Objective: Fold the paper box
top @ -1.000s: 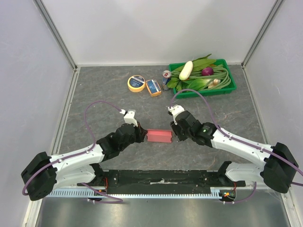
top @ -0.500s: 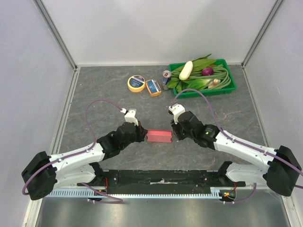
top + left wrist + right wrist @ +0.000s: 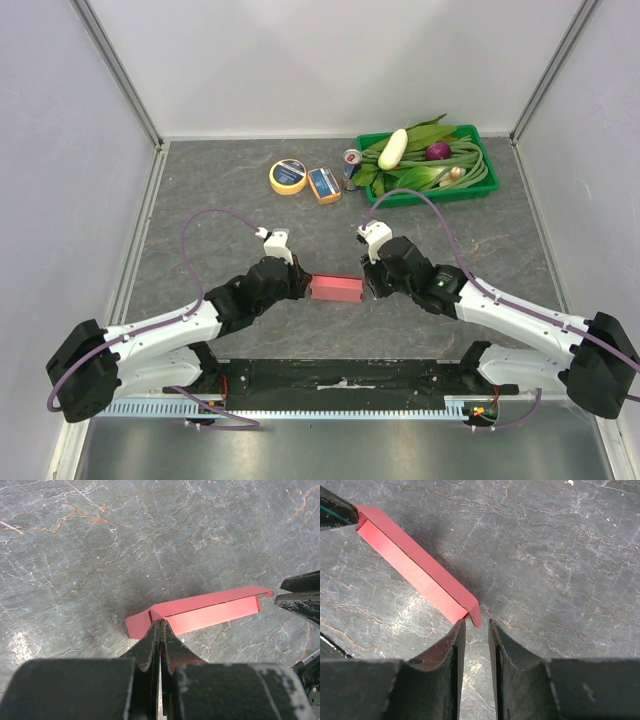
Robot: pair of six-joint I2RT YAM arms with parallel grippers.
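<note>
Top external view: paper box held up off the table between the two grippers, close to the arm bases, long side running left to right.
Box shape: shallow pink-red trough with the long walls raised; flap at the right end sticking out, not tucked.
Left gripper: clamped tight, fingers pressed together at the box's left end; judged to be pinching the thin card there and pinning it.
Right gripper: parted by a narrow slot, gripping nothing; loose end flap right at the mouth of the slot, touching one finger or just short of it, hard to tell.
Step in hand: judged late in the fold, closing off the right end with the left end held.
Next move calls for: easing forward until the flap sits in the slot, closing gently, then turning the flap inward without dragging the box from the left grip or creasing the card.
Writing: none seen on the box; labels on the yellow tape roll, small blue-and-orange box and can beside the green tray too small to read.
</note>
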